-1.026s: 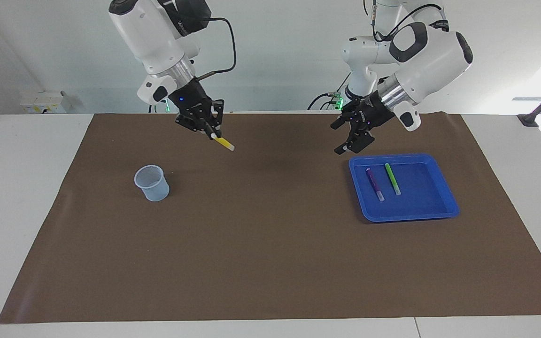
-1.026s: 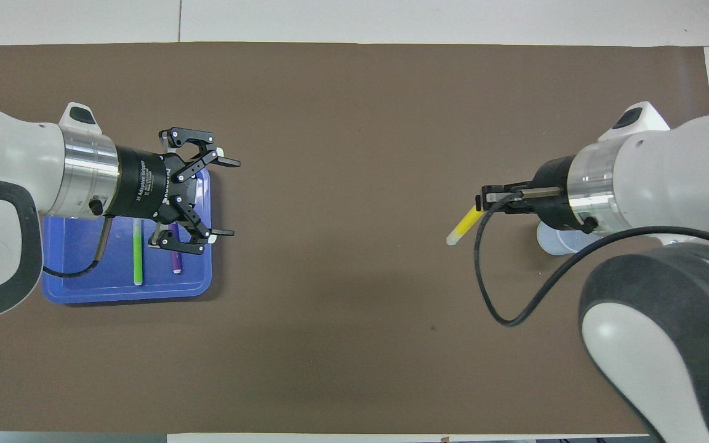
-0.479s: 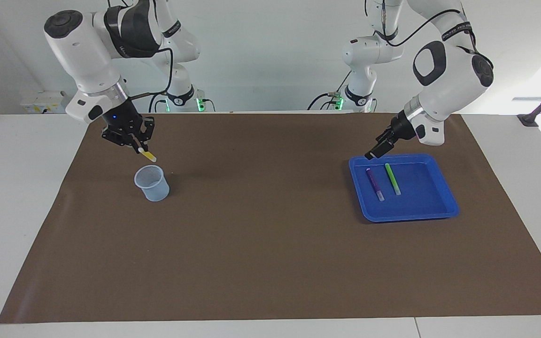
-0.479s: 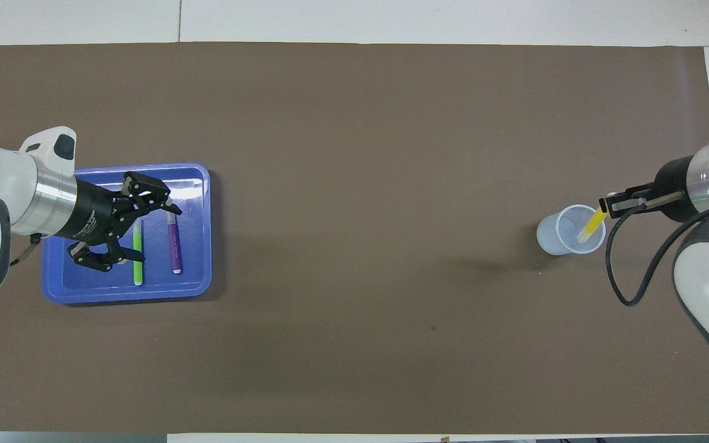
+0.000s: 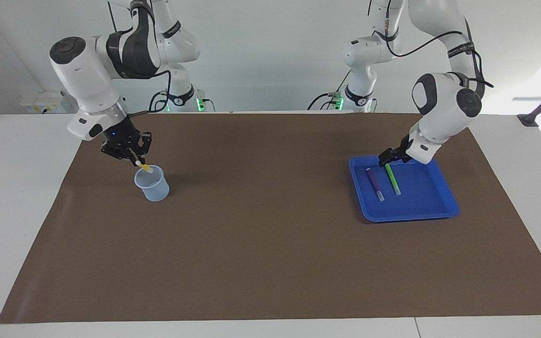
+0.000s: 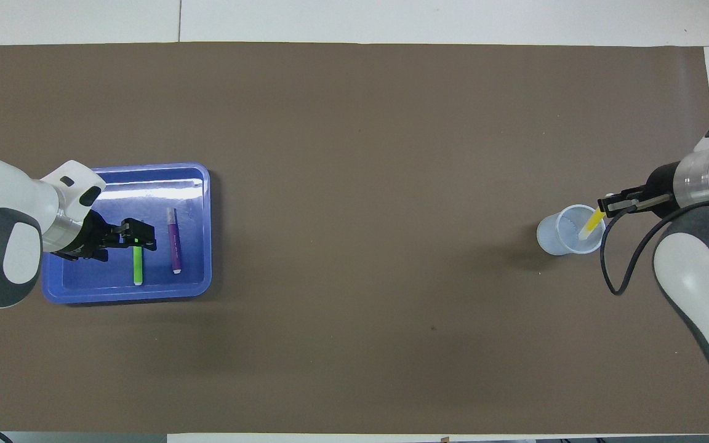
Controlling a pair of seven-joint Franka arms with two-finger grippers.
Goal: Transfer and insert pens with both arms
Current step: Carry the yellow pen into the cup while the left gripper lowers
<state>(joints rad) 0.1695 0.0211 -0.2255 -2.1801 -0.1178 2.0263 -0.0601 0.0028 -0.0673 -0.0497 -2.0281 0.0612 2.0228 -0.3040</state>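
Facing view: right gripper (image 5: 135,158) clamped on the yellow pen (image 5: 144,166), tip dipping into the clear cup (image 5: 152,183).
Left gripper (image 5: 389,157) spread wide, right over the green pen (image 5: 392,179) in the blue tray (image 5: 435,213).

White table (image 5: 17,188), most of its top covered by a brown mat (image 5: 270,244) lying flat, with bare white strips left along the edges. On the mat near one end, a small clear plastic cup (image 5: 154,188): upright, mouth up, casting a soft shadow. Near the other end and well apart from the cup, a shallow blue tray (image 5: 421,213) with rounded corners, flat on the mat, glare on its floor. Small dark speck (image 6: 433,328) on bare mat between them. Against the pale wall, a white socket box (image 5: 45,102).
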